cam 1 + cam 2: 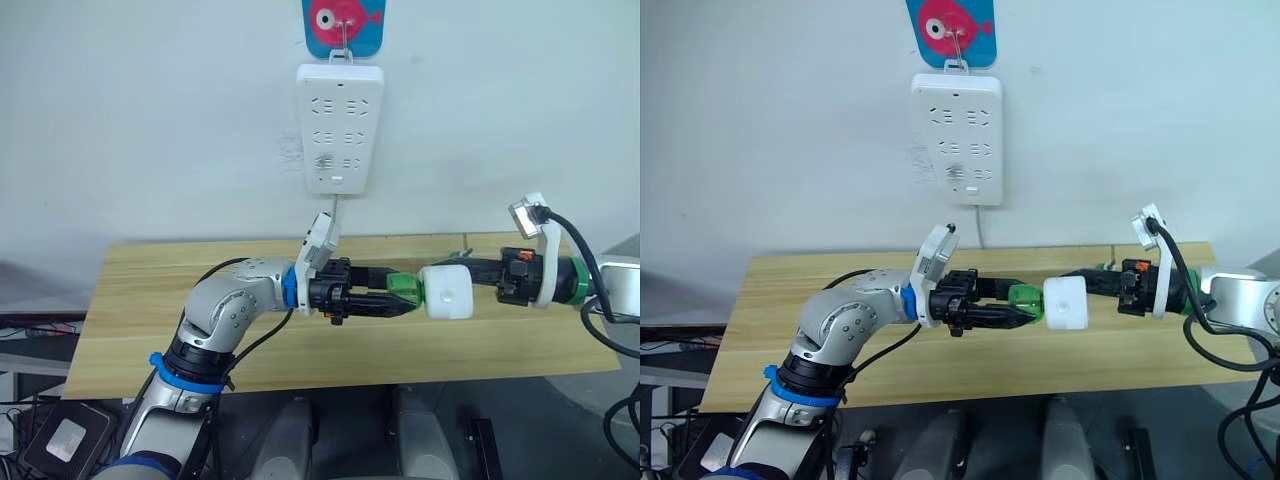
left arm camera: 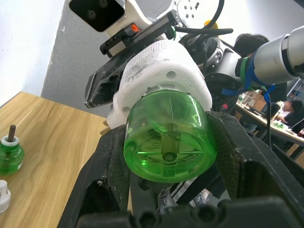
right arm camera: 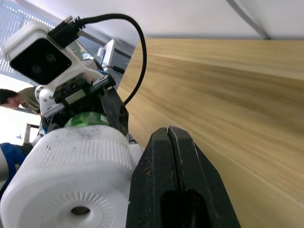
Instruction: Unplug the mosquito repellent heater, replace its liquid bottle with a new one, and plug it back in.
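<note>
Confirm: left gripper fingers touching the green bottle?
Touching. The left wrist view shows the left gripper's black fingers pressed against both sides of the green bottle, with no gap; the bottle's other end sits in the white heater.

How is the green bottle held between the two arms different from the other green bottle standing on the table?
The held green bottle lies sideways, gripped by the left tool and joined to the white heater. The second green bottle stands upright on the table, free, its wick exposed. Both are translucent green.
</note>
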Action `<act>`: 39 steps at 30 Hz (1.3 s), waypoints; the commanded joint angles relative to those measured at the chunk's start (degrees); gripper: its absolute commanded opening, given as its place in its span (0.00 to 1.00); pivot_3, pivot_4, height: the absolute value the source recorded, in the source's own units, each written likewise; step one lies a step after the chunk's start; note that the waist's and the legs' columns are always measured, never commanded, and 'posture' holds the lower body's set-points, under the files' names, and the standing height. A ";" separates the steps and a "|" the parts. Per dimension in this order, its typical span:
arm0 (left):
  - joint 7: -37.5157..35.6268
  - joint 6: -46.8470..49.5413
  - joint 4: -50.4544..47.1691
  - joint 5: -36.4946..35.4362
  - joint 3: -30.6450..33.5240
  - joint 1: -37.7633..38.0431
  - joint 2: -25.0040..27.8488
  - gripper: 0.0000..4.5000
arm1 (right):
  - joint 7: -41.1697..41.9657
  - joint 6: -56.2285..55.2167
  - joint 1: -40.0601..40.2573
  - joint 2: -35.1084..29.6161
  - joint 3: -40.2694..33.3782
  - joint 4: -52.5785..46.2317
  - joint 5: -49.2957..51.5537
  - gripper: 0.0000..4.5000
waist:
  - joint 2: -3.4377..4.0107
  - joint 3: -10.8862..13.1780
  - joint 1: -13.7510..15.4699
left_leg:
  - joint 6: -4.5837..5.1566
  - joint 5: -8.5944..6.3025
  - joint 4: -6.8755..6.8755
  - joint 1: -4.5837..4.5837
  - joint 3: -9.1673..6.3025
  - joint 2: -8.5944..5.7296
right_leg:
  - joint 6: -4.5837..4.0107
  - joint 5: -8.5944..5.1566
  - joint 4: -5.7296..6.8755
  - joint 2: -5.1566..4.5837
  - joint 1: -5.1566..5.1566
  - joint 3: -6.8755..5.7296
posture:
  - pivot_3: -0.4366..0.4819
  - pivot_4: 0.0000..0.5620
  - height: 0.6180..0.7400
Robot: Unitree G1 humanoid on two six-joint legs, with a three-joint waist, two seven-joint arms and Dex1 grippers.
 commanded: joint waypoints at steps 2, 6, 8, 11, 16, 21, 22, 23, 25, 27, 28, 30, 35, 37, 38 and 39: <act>1.49 -6.28 0.73 3.41 1.84 -1.26 -0.45 0.50 | 1.29 1.58 0.74 1.41 0.99 -3.92 2.28 0.00 | 0.00 0.00 -0.03 | 0.00 0.00 0.00 0.01 0.02 0.00 | 0.00 0.00 0.00 0.00 0.02 0.01 | 0.48 0.53 1.00; -2.36 -17.55 1.30 11.18 -1.34 1.08 1.44 0.50 | -5.46 -0.55 -3.95 3.33 -0.90 3.75 8.76 0.00 | 0.00 0.00 -0.20 | 0.00 0.00 0.01 0.07 0.10 0.03 | -0.04 0.02 0.04 0.00 0.02 0.04 | 0.48 0.53 1.00; -3.88 -30.33 4.61 17.87 -2.16 2.37 2.02 0.50 | -11.33 -2.49 -5.79 2.93 -1.41 8.94 17.44 0.09 | 0.01 0.00 -0.22 | 0.00 0.00 0.01 0.07 0.12 0.06 | -0.05 0.03 0.02 0.00 0.01 0.05 | 0.47 0.53 1.00; -5.68 -47.46 10.77 24.57 -2.11 2.48 1.98 0.50 | -13.88 -1.51 -6.07 1.15 -1.85 10.77 22.05 0.28 | 0.01 0.00 -0.06 | 0.00 0.00 -0.02 0.05 0.10 0.09 | -0.06 0.04 -0.04 -0.03 0.01 -0.01 | 0.47 0.53 1.00; -6.85 -67.25 20.97 30.21 -1.57 -0.20 1.15 0.50 | -12.91 2.38 -3.26 -1.34 -1.93 11.53 22.17 0.67 | 0.00 0.00 0.66 | 0.01 0.00 0.01 -0.07 0.00 0.09 | -0.05 0.04 -0.09 -0.07 0.00 -0.07 | 0.47 0.53 1.00; -5.16 -81.28 27.24 32.30 -0.88 -4.73 -1.05 0.50 | -11.72 4.01 0.42 -1.17 -0.55 10.02 22.17 0.99 | 0.01 -0.01 1.11 | 0.02 -0.01 0.13 -0.13 0.00 0.09 | 0.00 0.07 -0.04 -0.08 0.00 -0.08 | 0.49 0.52 1.00; -5.16 -83.31 27.95 32.40 -0.99 -5.28 -1.19 0.50 | -11.19 4.28 0.53 -1.14 -0.21 9.65 22.17 0.99 | 0.01 -0.01 1.13 | 0.02 -0.01 0.13 -0.12 0.01 0.08 | 0.01 0.08 -0.04 -0.08 0.00 -0.07 | 0.49 0.52 1.00; -5.22 -85.09 28.52 32.42 -1.12 -5.73 -1.25 0.50 | -10.91 4.39 0.59 -1.15 0.15 9.22 22.17 0.99 | 0.01 -0.01 1.03 | 0.03 -0.01 0.14 -0.11 0.02 0.08 | 0.01 0.08 -0.03 -0.08 0.00 -0.06 | 0.49 0.52 1.00; -6.40 -88.29 29.19 32.21 -1.98 -6.19 -1.00 0.50 | -10.49 4.37 0.32 -0.81 0.62 9.25 22.17 0.99 | 0.02 -0.02 0.82 | 0.03 -0.01 0.13 -0.08 0.05 0.07 | 0.01 0.09 -0.02 -0.05 0.00 -0.05 | 0.50 0.51 1.00; -7.08 -89.91 29.14 31.75 -2.59 -6.20 -0.78 0.50 | -10.33 4.23 -0.23 -0.66 1.29 9.43 22.17 0.99 | 0.02 -0.02 0.77 | 0.03 -0.01 0.13 -0.07 0.05 0.07 | 0.01 0.09 -0.01 -0.03 0.00 -0.06 | 0.50 0.51 1.00; -7.23 -90.41 29.18 31.59 -2.78 -6.22 -0.71 0.50 | -10.16 4.25 -0.44 -0.72 1.58 9.41 22.17 0.99 | 0.02 -0.02 0.79 | 0.03 -0.01 0.13 -0.07 0.05 0.07 | 0.00 0.09 -0.01 -0.03 0.00 -0.07 | 0.50 0.51 1.00; -7.11 -90.90 29.18 31.40 -2.89 -6.20 -0.83 0.50 | -8.92 5.00 -0.82 -0.72 2.08 9.75 22.17 0.99 | 0.02 -0.02 0.86 | 0.03 -0.01 0.14 -0.08 0.04 0.06 | 0.01 0.10 -0.02 -0.04 0.00 -0.06 | 0.50 0.49 1.00; -6.66 -90.93 29.01 31.95 -4.04 -5.59 -1.17 0.50 | -6.22 5.51 -1.64 -0.45 3.39 8.43 22.17 0.99 | 0.02 -0.03 0.95 | 0.03 -0.01 0.15 -0.09 0.00 0.05 | 0.02 0.10 -0.03 -0.04 0.00 -0.09 | 0.50 0.49 1.00; -6.33 -91.07 28.93 32.28 -4.57 -5.49 -1.45 0.50 | -6.50 4.80 -1.67 0.02 4.09 7.54 22.17 0.99 | 0.01 -0.03 0.96 | 0.03 -0.01 0.15 -0.09 0.00 0.05 | 0.02 0.10 -0.03 -0.04 0.00 -0.08 | 0.50 0.49 1.00; -6.18 -90.98 28.86 32.27 -4.76 -5.48 -1.63 0.50 | -7.26 4.22 -1.65 0.47 4.40 7.20 22.17 0.99 | 0.01 -0.03 0.96 | 0.03 -0.01 0.15 -0.09 0.01 0.05 | 0.02 0.10 -0.03 -0.04 0.00 -0.07 | 0.50 0.49 1.00; -6.03 -90.83 28.82 32.23 -4.88 -5.54 -1.82 0.50 | -8.73 3.39 -1.69 1.20 4.84 6.92 22.17 0.99 | 0.01 -0.03 0.95 | 0.03 -0.01 0.16 -0.09 0.00 0.04 | 0.02 0.10 -0.02 -0.04 0.00 -0.08 | 0.49 0.49 1.00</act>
